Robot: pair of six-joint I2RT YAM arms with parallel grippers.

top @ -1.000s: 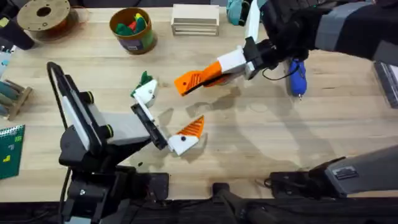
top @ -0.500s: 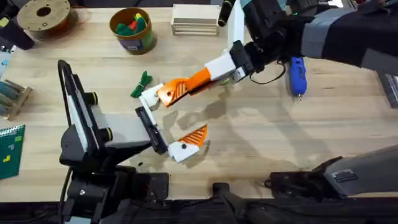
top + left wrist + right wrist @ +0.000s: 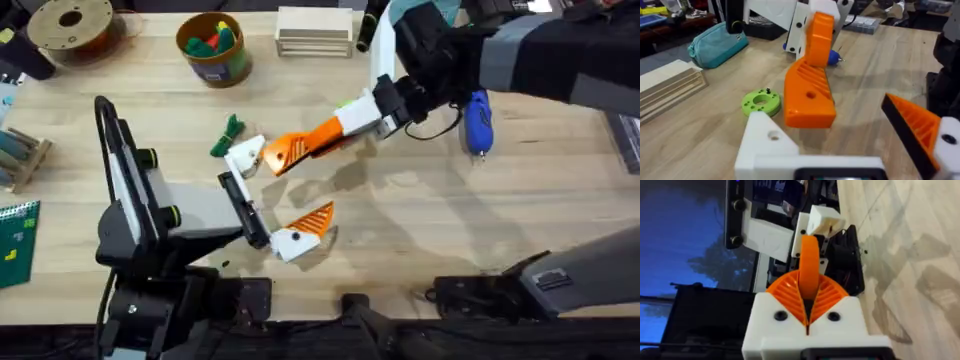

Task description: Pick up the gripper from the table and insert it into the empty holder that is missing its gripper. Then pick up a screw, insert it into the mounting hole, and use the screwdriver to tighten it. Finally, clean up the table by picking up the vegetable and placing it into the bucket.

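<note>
My right jaws pinch the orange gripper against the white holder; my left jaws gape.

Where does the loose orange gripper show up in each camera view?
Overhead: the gripper is mid-table, beside the holder.
Left wrist: central, just beyond the holder.
Right wrist: central, clamped in the right hand.
Shared landmark: the holder.

No readable text or labels anywhere
</note>
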